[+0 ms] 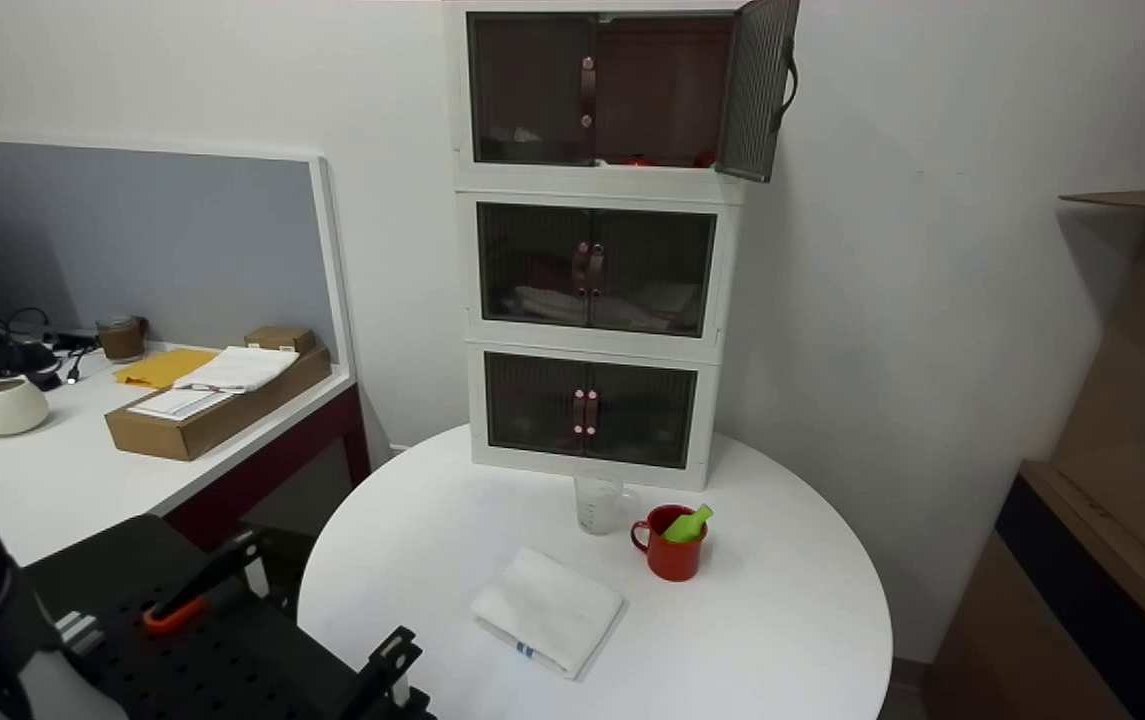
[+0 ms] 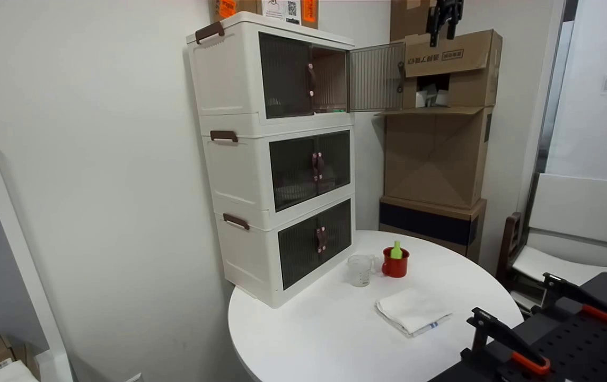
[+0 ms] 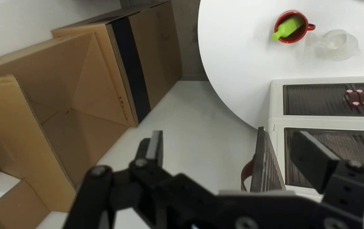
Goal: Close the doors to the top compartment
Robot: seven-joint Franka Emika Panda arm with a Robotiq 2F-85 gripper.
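Observation:
The top compartment [image 1: 667, 90] of the white cabinet has a reddish-brown inside. Of its two smoky doors, the left door [image 1: 532, 90] is shut; it also shows in an exterior view [image 2: 286, 77]. The right door [image 1: 760, 75] stands swung out, with its strap handle on the outer face; it also shows in an exterior view [image 2: 375, 79]. In the wrist view this door [image 3: 268, 165] appears edge-on between the spread fingers. My gripper [image 2: 442, 40] is open and empty, high up and apart from the door; it also shows in the wrist view [image 3: 229, 135].
Stacked cardboard boxes [image 2: 433, 154] stand right of the cabinet. The middle doors [image 1: 592, 268] and lowest doors [image 1: 587, 410] are shut. A red mug [image 1: 674, 560] with a green utensil, a clear measuring cup [image 1: 596, 505] and a folded white cloth [image 1: 547, 610] lie on the round table [image 1: 782, 640].

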